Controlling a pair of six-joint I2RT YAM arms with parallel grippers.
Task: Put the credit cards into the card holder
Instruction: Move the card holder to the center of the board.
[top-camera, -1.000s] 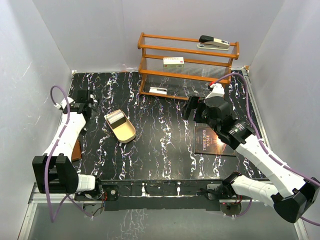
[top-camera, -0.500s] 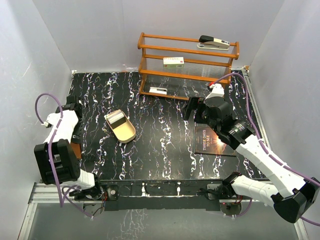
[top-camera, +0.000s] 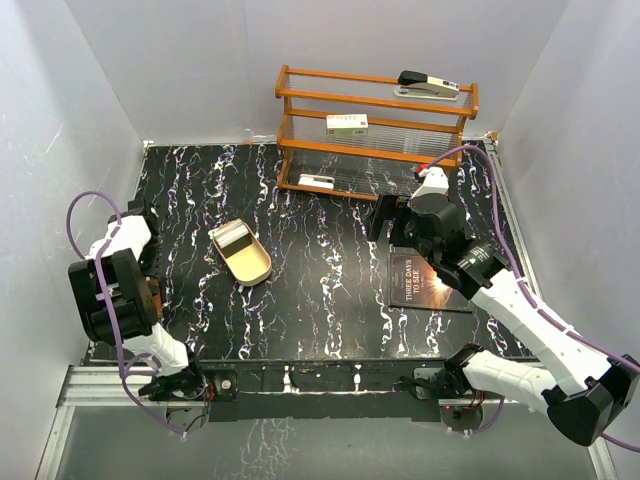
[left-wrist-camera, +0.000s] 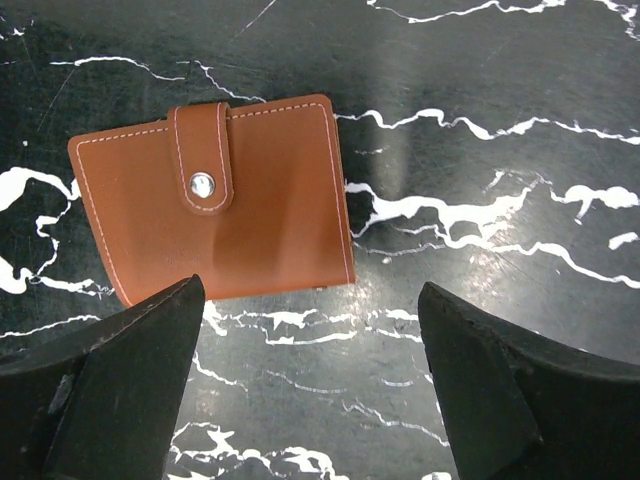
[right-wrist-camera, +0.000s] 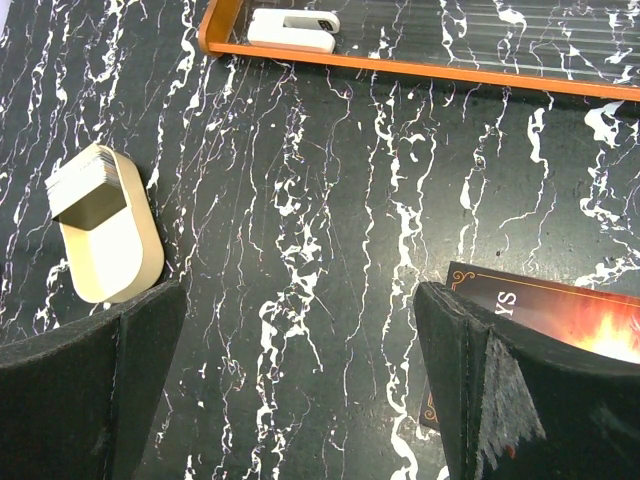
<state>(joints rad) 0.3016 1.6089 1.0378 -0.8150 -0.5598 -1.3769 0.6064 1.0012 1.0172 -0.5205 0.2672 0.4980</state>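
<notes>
**Both pincers wide, card holder shut on the counter**

Black, white-veined counter (top-camera: 330, 300) beneath everything. Along its far edge, an orange wooden rack (top-camera: 370, 78) of three tiers.

Right pincer (right-wrist-camera: 300, 320) raised over the right half of the counter, jaws spread wide, gripping nothing. Left pincer (left-wrist-camera: 312, 300) at the left edge, pointing down at a slant, likewise spread wide and empty.

Under the right arm, a dark booklet (top-camera: 430, 285) lying flat. Left of centre, a tan rounded tray (top-camera: 255, 268).

Brown card holder (left-wrist-camera: 215, 210) flat on the counter by the left edge, directly below the left pincer. Closed, strap snapped shut, lying just ahead of both fingertips and untouched.

Stapler (top-camera: 428, 85) on the rack's top tier, small white box (top-camera: 347, 124) on the middle one. Pale stack (right-wrist-camera: 85, 180) of thin cards at the tray's far end. Impossible to tell whether credit cards.
</notes>
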